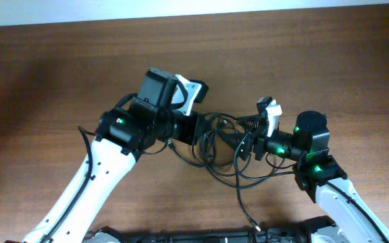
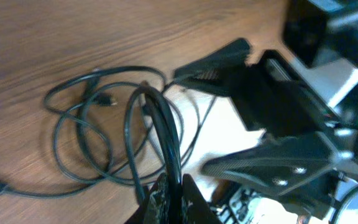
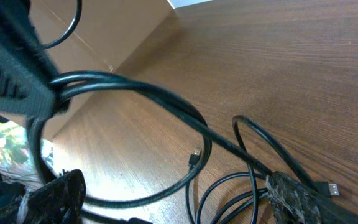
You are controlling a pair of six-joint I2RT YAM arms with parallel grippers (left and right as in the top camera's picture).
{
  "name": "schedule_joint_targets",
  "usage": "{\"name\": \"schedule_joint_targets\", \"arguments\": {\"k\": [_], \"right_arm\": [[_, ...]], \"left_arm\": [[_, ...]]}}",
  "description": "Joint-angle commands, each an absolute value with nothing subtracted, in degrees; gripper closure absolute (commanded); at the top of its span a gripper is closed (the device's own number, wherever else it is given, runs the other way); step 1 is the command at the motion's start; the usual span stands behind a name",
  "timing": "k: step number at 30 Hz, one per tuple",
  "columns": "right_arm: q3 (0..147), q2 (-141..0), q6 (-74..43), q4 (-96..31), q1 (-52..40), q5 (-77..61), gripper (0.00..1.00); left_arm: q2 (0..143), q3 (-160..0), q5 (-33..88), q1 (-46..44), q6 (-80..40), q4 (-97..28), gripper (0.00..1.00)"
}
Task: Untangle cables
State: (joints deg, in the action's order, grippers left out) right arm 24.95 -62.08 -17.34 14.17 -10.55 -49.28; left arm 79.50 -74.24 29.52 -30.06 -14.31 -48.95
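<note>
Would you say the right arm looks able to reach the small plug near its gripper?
Probably yes: the plug lies on bare table ahead of the open right gripper, though lifted cables cross near it.

The left arm [image 1: 90, 179] and right arm [image 1: 343, 202] had white shells on long links, black joint housings with small green lights [image 1: 120, 121]; the dark fingers [image 3: 297, 198] seemed weave-textured, though blurred.
</note>
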Motion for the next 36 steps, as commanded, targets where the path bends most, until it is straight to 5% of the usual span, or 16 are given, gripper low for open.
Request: {"name": "schedule_joint_targets", "arguments": {"k": [1, 4, 6, 9, 14, 21, 22, 24, 25, 26, 31, 36], "right_arm": [[25.2, -62.2, -16.7, 14.5, -10.9, -48.8, 0.08], [25.2, -62.9, -16.7, 15.0, -10.9, -48.8, 0.08], [25.2, -63.9, -16.6, 18.6, -10.9, -48.8, 0.24], [25.2, -64.8, -12.4, 19.5, -10.9, -48.8, 0.96], [25.2, -64.8, -12.7, 19.1, -10.3, -50.6, 0.96], [25.2, -64.8, -21.5, 26.0, -4.0, -58.1, 0.96], [25.2, -64.8, -21.5, 27.5, -4.0, -57.8, 0.96], [25.2, -64.9, -21.5, 27.4, -4.0, -53.6, 0.96], [25.2, -64.9, -21.5, 26.2, -4.1, -48.8, 0.96], [25.2, -64.9, -21.5, 24.5, -4.1, -46.1, 0.96], [25.2, -64.9, -21.5, 21.0, -4.1, -43.0, 0.96], [25.2, -64.9, -21.5, 19.5, -5.1, -47.9, 0.96]], "left_arm": [[79.8, -74.7, 34.8, -32.9, -13.1, -46.9, 0.94], [79.8, -74.7, 35.2, -35.7, -13.2, -46.9, 0.95], [79.8, -74.7, 36.7, -36.8, -13.2, -47.0, 0.96], [79.8, -74.7, 34.9, -36.6, -13.2, -47.6, 0.99], [79.8, -74.7, 11.5, -31.9, -30.2, -52.7, 1.00], [80.3, -74.7, 5.9, -29.3, -38.4, -53.2, 0.98], [81.0, -74.7, 8.9, -29.4, -38.3, -53.3, 0.81], [82.0, -74.7, 22.3, -30.0, -22.9, -51.2, 0.67], [82.1, -74.7, 22.7, -30.1, -22.2, -51.0, 0.44], [82.1, -74.7, 22.8, -30.1, -22.7, -49.9, 0.37], [82.1, -74.7, 23.2, -31.1, -24.7, -46.6, 0.27], [84.5, -74.7, 20.3, -31.7, -27.8, -42.9, 0.30]]}}
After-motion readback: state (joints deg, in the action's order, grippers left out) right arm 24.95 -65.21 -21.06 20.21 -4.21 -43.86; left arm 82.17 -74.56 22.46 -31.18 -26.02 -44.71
